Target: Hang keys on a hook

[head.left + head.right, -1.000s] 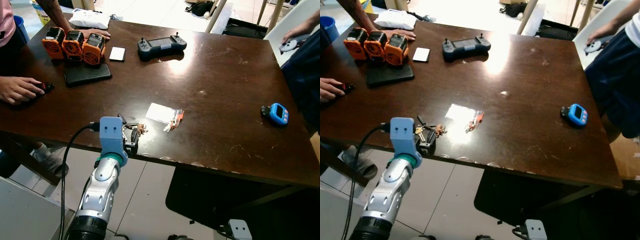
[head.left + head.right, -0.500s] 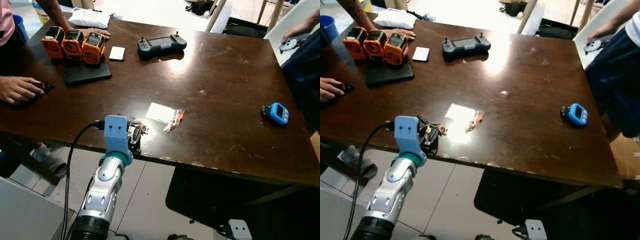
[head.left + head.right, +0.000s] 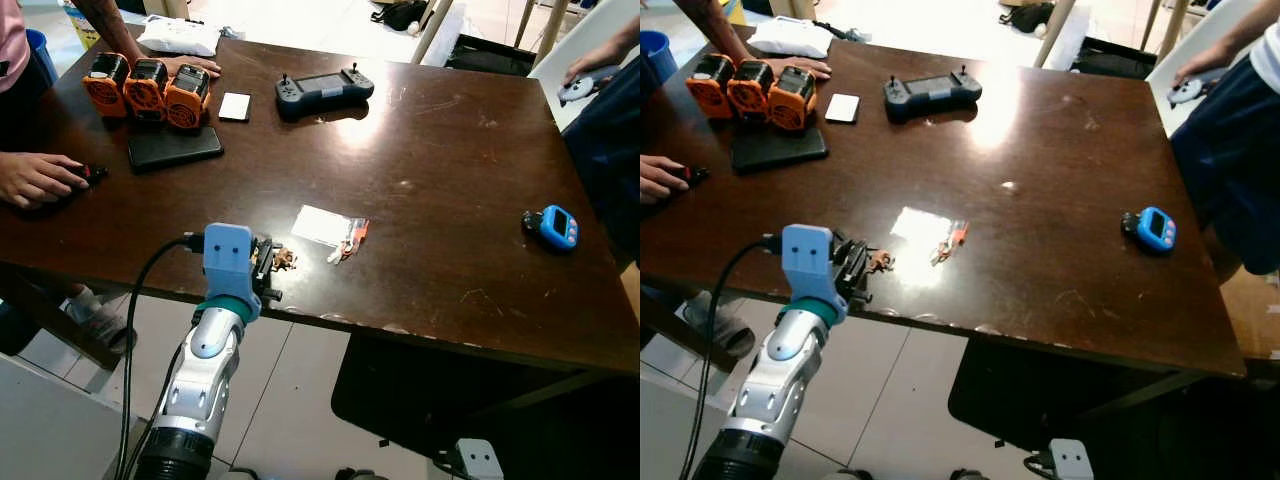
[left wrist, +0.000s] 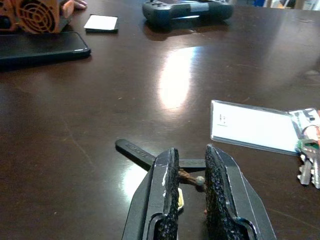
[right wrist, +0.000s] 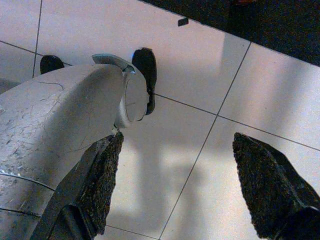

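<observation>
Left gripper [image 4: 189, 187] near keys [image 4: 192, 179]

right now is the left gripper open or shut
Partly open: the left gripper's two black fingers are empty by the bunch at the near table edge, a narrow gap between them.

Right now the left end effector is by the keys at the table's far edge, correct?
Not the far edge. The left end effector is by the keys at the table's near edge, as the left eye view shows.
</observation>
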`<state>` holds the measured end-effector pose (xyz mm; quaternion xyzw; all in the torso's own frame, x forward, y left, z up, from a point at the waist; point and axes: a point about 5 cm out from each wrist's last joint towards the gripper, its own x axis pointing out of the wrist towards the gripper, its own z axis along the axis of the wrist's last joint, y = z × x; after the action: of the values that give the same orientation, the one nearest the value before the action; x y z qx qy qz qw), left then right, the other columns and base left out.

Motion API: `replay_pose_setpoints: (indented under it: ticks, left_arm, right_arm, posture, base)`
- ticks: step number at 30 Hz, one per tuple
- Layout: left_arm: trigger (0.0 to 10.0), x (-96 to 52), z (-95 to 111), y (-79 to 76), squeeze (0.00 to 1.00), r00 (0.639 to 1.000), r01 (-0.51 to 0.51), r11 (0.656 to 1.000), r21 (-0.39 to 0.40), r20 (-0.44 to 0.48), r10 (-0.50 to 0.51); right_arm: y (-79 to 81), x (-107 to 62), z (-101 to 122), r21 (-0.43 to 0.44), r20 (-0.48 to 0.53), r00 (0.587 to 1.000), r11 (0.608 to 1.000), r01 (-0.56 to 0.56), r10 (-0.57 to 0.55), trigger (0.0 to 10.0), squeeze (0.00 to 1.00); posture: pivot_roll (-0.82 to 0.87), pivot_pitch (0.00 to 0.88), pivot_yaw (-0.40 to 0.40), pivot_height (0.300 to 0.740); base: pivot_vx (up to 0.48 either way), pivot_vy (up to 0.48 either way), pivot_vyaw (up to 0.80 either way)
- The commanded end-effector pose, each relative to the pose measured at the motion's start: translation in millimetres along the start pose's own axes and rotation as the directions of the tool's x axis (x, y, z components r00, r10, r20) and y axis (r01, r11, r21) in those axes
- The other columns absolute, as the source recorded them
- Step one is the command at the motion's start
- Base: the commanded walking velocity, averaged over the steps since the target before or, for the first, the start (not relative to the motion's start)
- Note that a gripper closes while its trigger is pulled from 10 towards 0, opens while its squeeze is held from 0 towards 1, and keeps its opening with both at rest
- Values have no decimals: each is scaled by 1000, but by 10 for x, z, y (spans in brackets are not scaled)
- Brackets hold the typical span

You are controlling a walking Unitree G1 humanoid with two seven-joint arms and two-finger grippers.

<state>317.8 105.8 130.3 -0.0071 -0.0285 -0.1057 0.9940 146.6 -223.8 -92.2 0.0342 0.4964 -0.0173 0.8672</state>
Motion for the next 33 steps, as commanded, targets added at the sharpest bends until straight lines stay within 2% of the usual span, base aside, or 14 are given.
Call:
replay_pose_setpoints:
  ticks: [1, 2, 5, 10, 11, 12, 23, 27, 33]
  left_arm:
    - [10000, -27, -42, -37, 0, 1000, 23, 1000, 18, -11, -23]
    - [10000, -32, -43, -71, 1000, 999, 48, 999, 16, -8, -48]
    - [10000, -23, -52, -160, 1000, 996, 85, 996, 19, -5, -85]
    - [10000, -13, -58, -165, 1000, 997, 81, 996, 23, -6, -81]
    - [10000, -6, -63, -169, 733, 997, 80, 996, 25, -8, -80]
    - [10000, 17, -77, -171, 0, 997, 76, 997, 23, -15, -76]
    - [10000, 143, -124, -39, 0, 999, -21, 1000, 11, -49, 21]
    - [10000, 160, -112, 52, 0, 998, -54, 999, -7, -45, 54]
    - [10000, 139, -119, 92, 0, 998, -54, 998, -16, -38, 53]
  right_arm:
    - [-14, -21, -110, -3, -31, 1000, 1000, 3, -3, 10000, 0]
    - [-17, -23, -115, -2, -32, 999, 1000, 4, -4, 10000, 0]
    - [-21, -27, -128, 0, -34, 999, 1000, 5, -5, 10000, 0]
    - [-19, -27, -131, 0, -35, 999, 1000, 5, -4, 10000, 0]
    - [-17, -27, -133, 0, -35, 999, 1000, 4, -4, 10000, 0]
    - [-13, -27, -139, 1, -36, 999, 1000, 3, -3, 10000, 0]
    - [0, -30, -166, 10, -37, 999, 1000, 2, -2, 10000, 0]
    - [-1, -31, -167, 15, -35, 999, 1000, 3, -2, 10000, 0]
    - [2, -32, -172, 14, -35, 999, 1000, 1, -1, 10000, 0]
  posture:
    - [97, 141, 16, 740]
    - [96, 143, 16, 740]
    - [96, 146, 16, 740]
    - [96, 148, 16, 740]
    - [95, 149, 16, 740]
    - [92, 154, 18, 740]
    - [80, 156, 24, 740]
    - [80, 156, 24, 740]
    - [84, 157, 25, 740]
  base:
    - [0, 0, 0]
    - [0, 0, 0]
    - [0, 0, 0]
    - [0, 0, 0]
    - [0, 0, 0]
    - [0, 0, 0]
    - [0, 0, 0]
    - [0, 0, 0]
    - [0, 0, 0]
